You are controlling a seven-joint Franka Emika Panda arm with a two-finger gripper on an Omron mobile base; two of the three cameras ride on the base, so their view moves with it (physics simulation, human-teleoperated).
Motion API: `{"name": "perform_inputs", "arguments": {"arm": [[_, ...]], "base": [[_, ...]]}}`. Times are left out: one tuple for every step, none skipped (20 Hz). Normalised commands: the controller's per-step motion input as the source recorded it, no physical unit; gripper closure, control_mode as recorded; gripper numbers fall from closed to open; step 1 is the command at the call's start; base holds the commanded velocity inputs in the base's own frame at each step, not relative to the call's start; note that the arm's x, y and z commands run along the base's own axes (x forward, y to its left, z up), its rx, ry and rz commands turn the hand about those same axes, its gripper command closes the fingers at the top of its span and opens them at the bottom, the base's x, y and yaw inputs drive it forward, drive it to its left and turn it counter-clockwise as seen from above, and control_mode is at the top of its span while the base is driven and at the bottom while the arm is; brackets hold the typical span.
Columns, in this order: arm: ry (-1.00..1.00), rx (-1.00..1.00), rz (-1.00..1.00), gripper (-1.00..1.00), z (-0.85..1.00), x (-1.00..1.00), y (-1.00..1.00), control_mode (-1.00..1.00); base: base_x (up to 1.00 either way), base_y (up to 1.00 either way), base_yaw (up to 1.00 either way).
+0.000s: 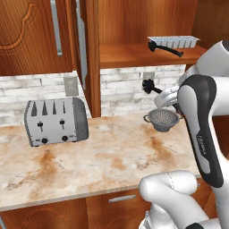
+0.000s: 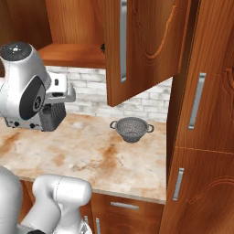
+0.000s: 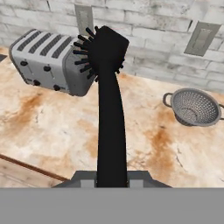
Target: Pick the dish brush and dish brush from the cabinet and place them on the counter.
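Above the counter [image 1: 112, 156], gripper [image 3: 112, 179] clenched on one dish brush [image 3: 109, 113], colander [image 3: 192, 107] at its 3 o'clock; other dish brush [image 1: 165, 49] on cabinet [image 1: 147, 54] shelf.

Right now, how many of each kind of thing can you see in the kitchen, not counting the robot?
Dish brushes: 2, one held in the gripper, one on the cabinet shelf
Toaster: 1
Colander: 1
Ice-cube tray: 1
Total: 5
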Motion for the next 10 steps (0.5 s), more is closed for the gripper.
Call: {"name": "perform_inputs", "arguments": {"arm": [[-0.01,0.00,0.00,1.00,-0.69,-0.14,0.00,-1.00],[-0.06,0.00,0.02,1.00,-0.70,-0.04,0.00,-1.00],[-0.04,0.00,0.01,1.00,-0.72,0.00,0.00,-1.00],[-0.01,0.00,0.00,1.00,-0.68,0.00,0.03,-1.00],[-0.01,0.00,0.00,1.00,-0.65,0.00,0.02,-1.00],[-0.01,0.00,0.00,1.00,-0.67,0.00,0.03,-1.00],[-0.03,0.00,0.00,1.00,-0.72,0.01,0.08,-1.00],[-0.04,0.00,0.00,1.00,-0.74,0.00,0.09,-1.00],[-0.02,0.00,0.00,1.00,-0.79,0.01,0.02,-1.00],[0.00,0.00,0.00,1.00,-0.77,0.04,0.03,-1.00]], "base": [[0.00,0.00,0.00],[0.00,0.00,0.00],[0.00,0.00,0.00],[0.00,0.00,0.00],[0.00,0.00,0.00],[0.00,0.00,0.00],[0.00,0.00,0.00],[0.00,0.00,0.00],[0.00,0.00,0.00],[0.00,0.00,0.00]]}}
